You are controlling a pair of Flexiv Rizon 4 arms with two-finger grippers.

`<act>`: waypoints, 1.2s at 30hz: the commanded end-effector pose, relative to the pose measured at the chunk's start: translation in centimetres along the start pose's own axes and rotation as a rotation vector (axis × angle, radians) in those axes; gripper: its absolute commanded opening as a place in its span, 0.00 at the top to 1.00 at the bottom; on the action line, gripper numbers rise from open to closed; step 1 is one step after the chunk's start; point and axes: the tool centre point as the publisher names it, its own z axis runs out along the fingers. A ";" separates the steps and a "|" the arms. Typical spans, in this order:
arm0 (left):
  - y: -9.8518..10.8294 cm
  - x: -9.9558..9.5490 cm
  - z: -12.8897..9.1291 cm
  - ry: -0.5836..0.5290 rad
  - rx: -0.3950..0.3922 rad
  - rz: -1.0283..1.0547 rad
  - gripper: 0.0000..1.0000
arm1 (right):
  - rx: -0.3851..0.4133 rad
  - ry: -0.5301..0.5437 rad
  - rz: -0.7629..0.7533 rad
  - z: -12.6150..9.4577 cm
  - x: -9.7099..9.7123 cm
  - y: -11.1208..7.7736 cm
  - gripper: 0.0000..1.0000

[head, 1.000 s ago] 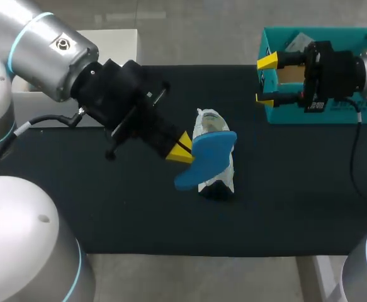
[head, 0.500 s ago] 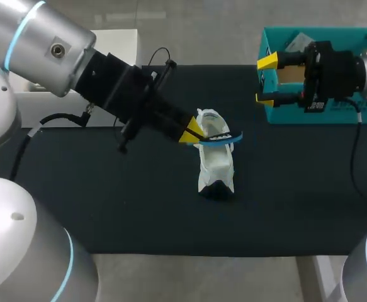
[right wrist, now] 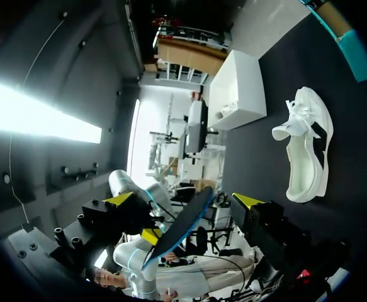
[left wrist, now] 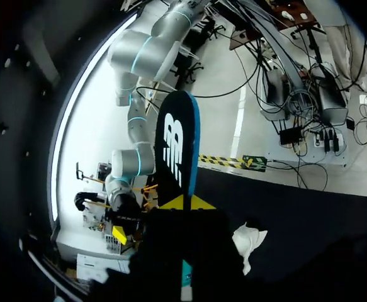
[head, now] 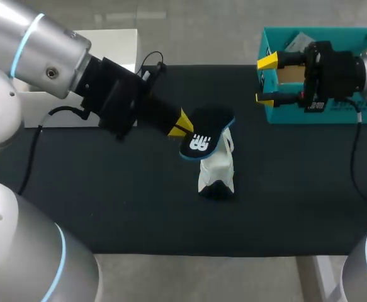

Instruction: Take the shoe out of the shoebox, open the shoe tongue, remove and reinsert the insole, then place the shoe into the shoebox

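A white shoe (head: pixel 216 167) lies on the black mat, toe toward the back edge. Just over its toe end my left gripper (head: pixel 182 124) is shut on the insole (head: pixel 203 133), whose black face with a white logo is turned up, a blue edge showing. The left wrist view has the insole (left wrist: pixel 178 141) sticking out ahead of the gripper (left wrist: pixel 187 202), with part of the shoe (left wrist: pixel 249 242) below it. My right gripper (head: pixel 266 80) stands open and empty at the near left corner of the teal shoebox (head: pixel 296 117). From the right wrist, the shoe (right wrist: pixel 306 148) lies far ahead of that gripper (right wrist: pixel 183 200).
A white box (head: pixel 117 39) stands at the back left, off the black mat (head: pixel 107 207). The teal shoebox holds crumpled paper (head: pixel 298 41). In the right wrist view the shoebox corner (right wrist: pixel 350 39) shows beside the shoe.
My left wrist has turned the insole over: its blue underside faced up a second ago, the black logo side now. The gripper has drawn slightly back. The right arm and the shoe have not moved.
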 end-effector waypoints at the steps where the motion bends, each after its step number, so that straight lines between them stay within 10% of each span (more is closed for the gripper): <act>1: 1.4 -0.8 1.0 0.019 -0.190 0.370 1.00 | -0.001 -0.001 0.001 0.1 0.0 0.0 0.00; 10: 4.0 -0.9 2.5 -0.004 -0.334 0.366 1.00 | -0.001 -0.001 0.001 0.1 0.0 0.0 0.00; 24: 4.6 -1.2 5.8 -0.046 -0.339 0.310 1.00 | 0.022 0.030 -0.005 1.8 0.5 0.0 0.01; 30: 5.4 -1.4 6.1 -0.039 -0.337 0.341 1.00 | 0.038 0.035 0.017 2.3 0.0 -0.6 0.47; 36: 6.2 -2.1 6.3 -0.054 -0.356 0.354 1.00 | 0.046 0.037 0.037 2.5 -0.4 -1.0 0.55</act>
